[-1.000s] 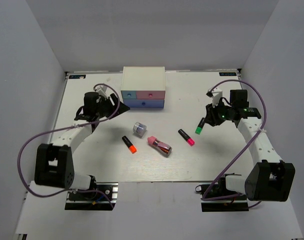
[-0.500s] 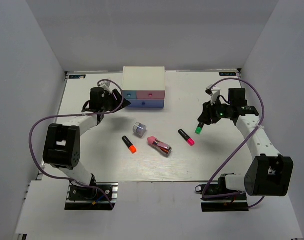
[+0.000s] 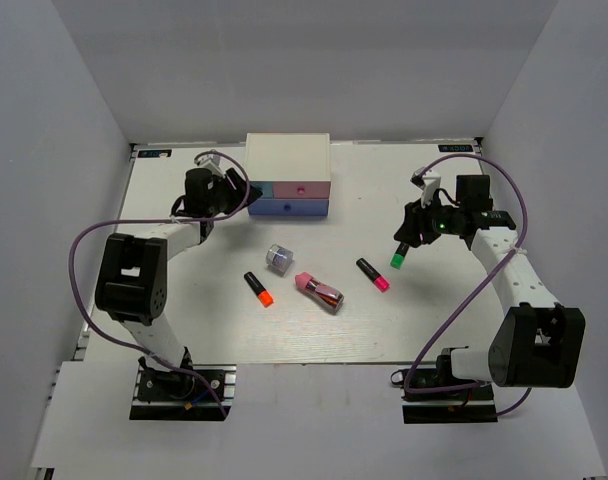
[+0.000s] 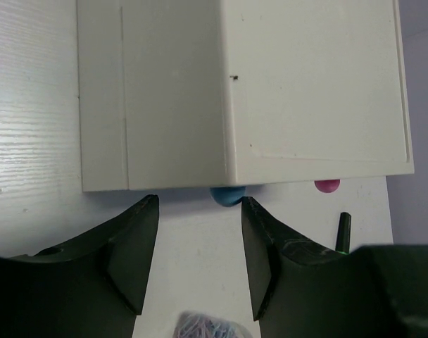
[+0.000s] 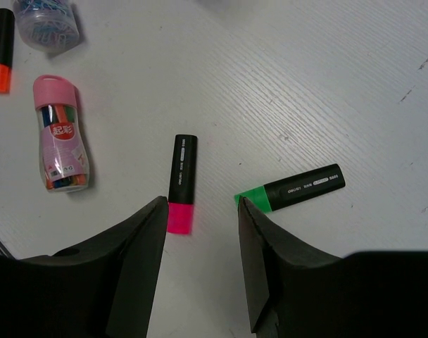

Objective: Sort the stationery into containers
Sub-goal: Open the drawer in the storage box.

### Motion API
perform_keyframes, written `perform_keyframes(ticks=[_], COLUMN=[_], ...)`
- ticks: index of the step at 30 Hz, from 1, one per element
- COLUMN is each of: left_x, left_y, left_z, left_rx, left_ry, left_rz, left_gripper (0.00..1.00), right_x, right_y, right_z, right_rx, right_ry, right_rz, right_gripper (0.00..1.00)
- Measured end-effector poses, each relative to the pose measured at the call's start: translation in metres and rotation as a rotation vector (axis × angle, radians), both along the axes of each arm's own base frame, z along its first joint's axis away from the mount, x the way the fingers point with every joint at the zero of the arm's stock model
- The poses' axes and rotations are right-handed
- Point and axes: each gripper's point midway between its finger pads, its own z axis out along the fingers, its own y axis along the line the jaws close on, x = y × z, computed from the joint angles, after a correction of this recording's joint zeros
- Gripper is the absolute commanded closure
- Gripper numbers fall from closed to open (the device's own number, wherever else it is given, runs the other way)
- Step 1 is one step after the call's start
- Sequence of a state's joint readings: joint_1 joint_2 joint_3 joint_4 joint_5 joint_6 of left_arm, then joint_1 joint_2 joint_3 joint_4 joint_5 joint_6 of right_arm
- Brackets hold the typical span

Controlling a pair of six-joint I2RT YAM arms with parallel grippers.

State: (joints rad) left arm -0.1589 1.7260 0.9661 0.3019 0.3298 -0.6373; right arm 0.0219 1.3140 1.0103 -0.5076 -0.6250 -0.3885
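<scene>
The white cabinet [image 3: 287,160] stands at the back with a light blue drawer [image 3: 255,188], a pink drawer [image 3: 302,187] and a darker blue drawer [image 3: 287,207], all shut. My left gripper [image 3: 246,191] is open and empty at the light blue drawer's front; its blue knob [image 4: 228,195] sits just beyond the open fingertips, untouched. My right gripper [image 3: 410,233] is open and empty above the green-ended marker [image 5: 291,191] and magenta-ended marker [image 5: 181,182]. The pink-capped tube [image 3: 319,290], orange-ended marker [image 3: 258,289] and clear-purple round piece [image 3: 278,258] lie mid-table.
The pink drawer's knob [image 4: 327,186] shows to the right of the blue one. Grey walls enclose the white table [image 3: 184,320] on three sides. Purple cables loop from both arms over the table's left and right sides.
My left gripper has moved right and back, up to the light blue drawer's front. My right gripper has shifted only slightly near the green-ended marker. The stationery has not moved.
</scene>
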Motion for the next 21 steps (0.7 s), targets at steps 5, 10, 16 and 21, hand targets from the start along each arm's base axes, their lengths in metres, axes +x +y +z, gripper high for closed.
perform_keyframes(ticks=[5,10,16,21], left_x=[0.010,0.012,0.012,0.012], left_y=[-0.008,-0.015,-0.021,-0.022], left_z=[-0.001,-0.008,-0.006,-0.006], left_rx=[-0.012,-0.019,-0.020,-0.016], left_ry=[-0.004,0.010,-0.001,-0.005], left_rz=[0.001,-0.002,-0.003,-0.001], left_gripper=[0.41,0.51,0.59,0.51], right_x=[0.002,0.003,0.004,0.005], right_y=[0.000,-0.001,-0.002,-0.002], right_z=[0.001,0.000,-0.002,-0.005], right_rx=[0.000,-0.006,-0.012,-0.013], right_ry=[-0.010,-0.010,-0.008,0.002], right_rz=[-0.001,-0.006,-0.010,-0.011], right_gripper=[0.49,0.49,0.49,0.49])
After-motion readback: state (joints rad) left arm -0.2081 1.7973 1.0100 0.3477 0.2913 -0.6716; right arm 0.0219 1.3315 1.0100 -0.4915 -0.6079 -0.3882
